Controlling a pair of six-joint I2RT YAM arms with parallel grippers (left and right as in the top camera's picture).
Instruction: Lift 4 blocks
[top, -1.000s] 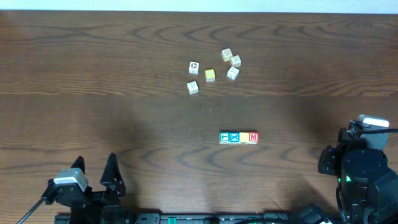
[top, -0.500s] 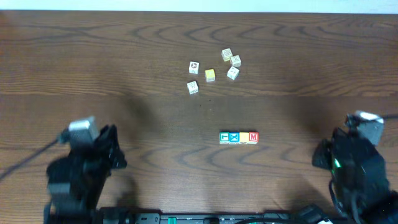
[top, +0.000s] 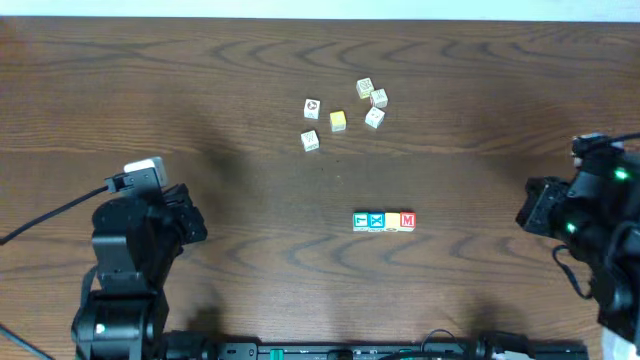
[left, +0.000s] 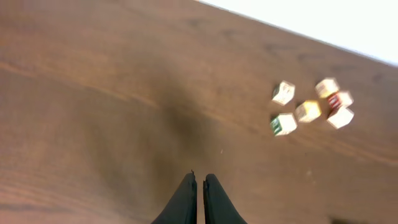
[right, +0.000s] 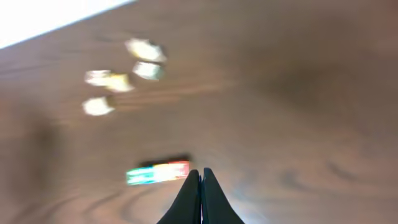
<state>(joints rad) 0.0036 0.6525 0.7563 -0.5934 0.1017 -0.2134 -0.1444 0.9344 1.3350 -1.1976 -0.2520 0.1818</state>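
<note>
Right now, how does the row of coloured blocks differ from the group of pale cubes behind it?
The row of coloured blocks stands edge to edge in a straight line; the pale cubes lie scattered at mixed angles. The row has four: teal, blue, yellow-orange, red; the pale cubes number six, cream except one yellow. Both sit on the table, ungripped.

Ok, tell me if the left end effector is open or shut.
Shut: the left end effector has its fingers pressed together, holding nothing.
</note>
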